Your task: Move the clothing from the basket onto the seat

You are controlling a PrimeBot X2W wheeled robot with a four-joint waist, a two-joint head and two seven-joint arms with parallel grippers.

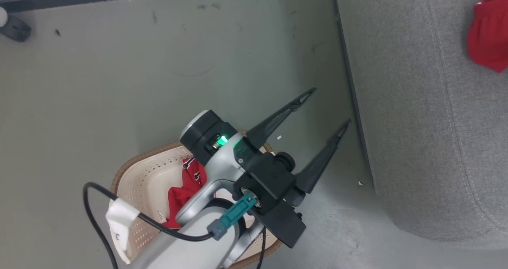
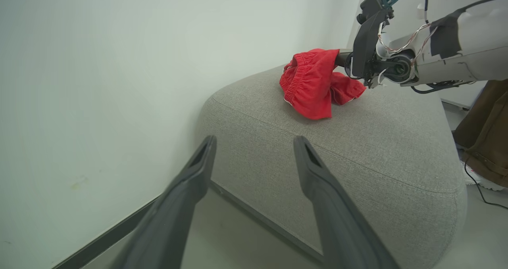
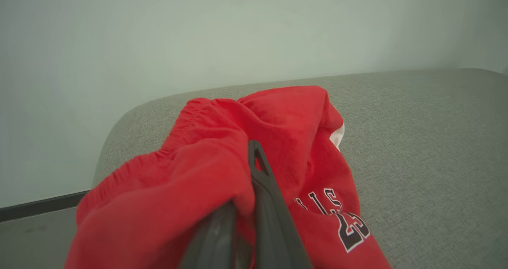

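Note:
My right gripper [image 3: 249,158] is shut on a red garment [image 3: 214,170] with navy white-edged lettering [image 3: 343,221], over the grey seat [image 3: 428,122]. Cloth covers one finger. The left wrist view shows that clothing [image 2: 313,82] bunched at my right wrist [image 2: 373,50], its lower folds at the seat [image 2: 357,150]. My left gripper [image 1: 331,105] stands open and empty above the floor, between the basket [image 1: 131,162] and the seat [image 1: 416,102]. More red and white clothing [image 1: 186,189] lies in the basket, partly hidden by my left arm.
A pale wall with a dark baseboard [image 2: 107,237] runs beside the seat. A person's brown trouser leg [image 2: 486,134] and a shoe [image 2: 478,181] stand at the seat's far side. A black cable [image 1: 95,221] loops along my left arm.

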